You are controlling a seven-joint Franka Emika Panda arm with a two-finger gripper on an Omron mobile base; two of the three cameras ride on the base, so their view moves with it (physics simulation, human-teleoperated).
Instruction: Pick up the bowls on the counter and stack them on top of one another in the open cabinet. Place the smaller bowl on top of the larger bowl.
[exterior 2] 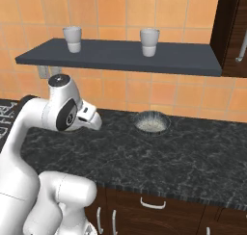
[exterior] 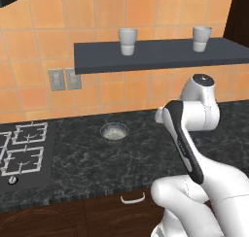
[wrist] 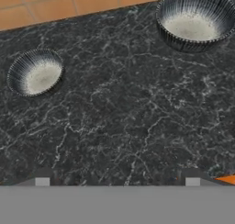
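Note:
The smaller bowl (exterior: 115, 130) (wrist: 36, 72), grey-rimmed with a pale speckled inside, sits on the black counter (exterior: 78, 153) to the left of my hand. To the hand's right, nearer the wall, stands the larger bowl (exterior 2: 152, 122) (wrist: 195, 19), dark with fine light lines. My gripper (wrist: 117, 182) hovers over bare counter between the two bowls. It is open, with its fingertips (wrist: 42, 179) far apart and nothing between them. The open cabinet's slate-grey shelf (exterior: 160, 56) (exterior 2: 120, 56) runs along the orange tiles above.
Two pale cups (exterior: 128, 41) (exterior: 201, 38) stand on the shelf, with bare board between them. A black hob with white grates (exterior: 22, 151) lies at the counter's left end. Wall sockets (exterior: 64, 79) sit under the shelf's left end. A dark cabinet side (exterior 2: 231, 32) borders the right.

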